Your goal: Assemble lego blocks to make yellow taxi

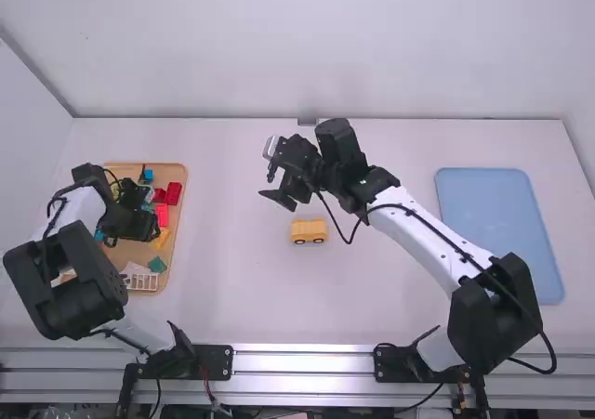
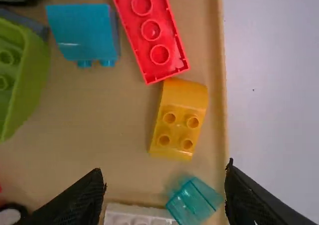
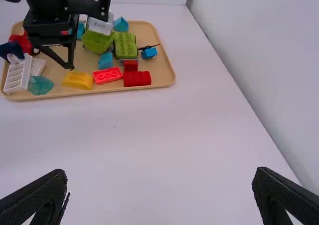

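- High view: the yellow car [image 1: 309, 232], side-on with two wheels showing, sits on the bare middle of the table [image 1: 223, 298]. The right gripper [image 1: 268, 187] is above the table beyond the car and a little to its left, and the blue mat [image 1: 497, 233] lies well apart at the right. The left gripper [image 1: 135, 230] is over the tray [image 1: 167, 174], and its arm hides much of the bricks there.
- Left wrist view: the left gripper [image 2: 164, 177] has its fingers spread wide with nothing pinched. In the tray lie a yellow brick [image 2: 177, 120], a red brick [image 2: 149, 30] with its hollow side up, a blue slope [image 2: 82, 30], a green tub [image 2: 27, 85] and a clear teal block [image 2: 193, 202] beside a white piece [image 2: 134, 215].
- Right wrist view: the right gripper [image 3: 160, 185] stands spread and empty. Farther off, the tray holds a green plate [image 3: 125, 45], a red block [image 3: 137, 79], a blue block [image 3: 149, 52] by a dark rod [image 3: 148, 47], and a white grille [image 3: 18, 76]. The left gripper blocks part of the tray from sight.
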Tool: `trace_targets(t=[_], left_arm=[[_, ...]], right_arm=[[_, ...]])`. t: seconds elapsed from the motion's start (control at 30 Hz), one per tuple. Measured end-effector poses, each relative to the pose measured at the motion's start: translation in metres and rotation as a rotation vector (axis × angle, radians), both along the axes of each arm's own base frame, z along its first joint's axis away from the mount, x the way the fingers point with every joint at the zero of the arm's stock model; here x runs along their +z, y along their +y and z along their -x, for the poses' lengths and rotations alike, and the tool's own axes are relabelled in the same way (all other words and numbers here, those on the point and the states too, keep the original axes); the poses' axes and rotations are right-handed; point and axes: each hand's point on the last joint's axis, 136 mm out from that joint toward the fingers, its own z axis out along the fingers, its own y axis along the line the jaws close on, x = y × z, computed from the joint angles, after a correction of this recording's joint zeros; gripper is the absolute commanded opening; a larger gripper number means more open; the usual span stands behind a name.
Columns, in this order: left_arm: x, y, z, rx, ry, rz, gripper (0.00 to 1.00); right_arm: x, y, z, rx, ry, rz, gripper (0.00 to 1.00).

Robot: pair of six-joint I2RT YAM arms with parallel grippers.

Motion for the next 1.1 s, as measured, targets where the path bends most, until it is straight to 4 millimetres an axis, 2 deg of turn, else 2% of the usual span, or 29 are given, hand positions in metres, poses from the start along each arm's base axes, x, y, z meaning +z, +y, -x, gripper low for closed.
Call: trace_targets(t=[0.13,0.33,0.53,0.67,0.83,1.03,1.1], left_arm=[[-0.007,-0.003,-0.002,-0.035,0.002,-0.036,0.71],[-0.016,-0.019,0.001,-0.097,0.033,-0.042,0.58],[-0.028,-0.007,0.004,-0.068,0.038,-0.117,0.54],[-0.036,-0.008,0.01,-0.067,0.048,-0.122,0.5],[-0.037,-0.004,0.0,-0.064,-0.002,-0.146,0.49],[-0.045,-0.011,0.003,-0.07,-0.011,-0.121,0.51],[-0.045,-0.011,0.001,-0.07,-0.021,-0.121,0.49]], right_arm=[[0.0,-0.001,-0.001,-0.002,0.0,0.0,0.99],[0.0,-0.01,-0.009,-0.036,0.014,-0.004,0.99],[-0.001,-0.019,-0.017,-0.067,0.029,-0.01,0.99],[0.0,-0.021,-0.018,-0.073,0.036,-0.014,0.99],[0.0,-0.021,-0.019,-0.073,0.037,-0.015,0.99],[0.0,-0.021,-0.019,-0.077,0.043,-0.017,0.99],[0.0,-0.021,-0.019,-0.077,0.043,-0.017,0.99]])
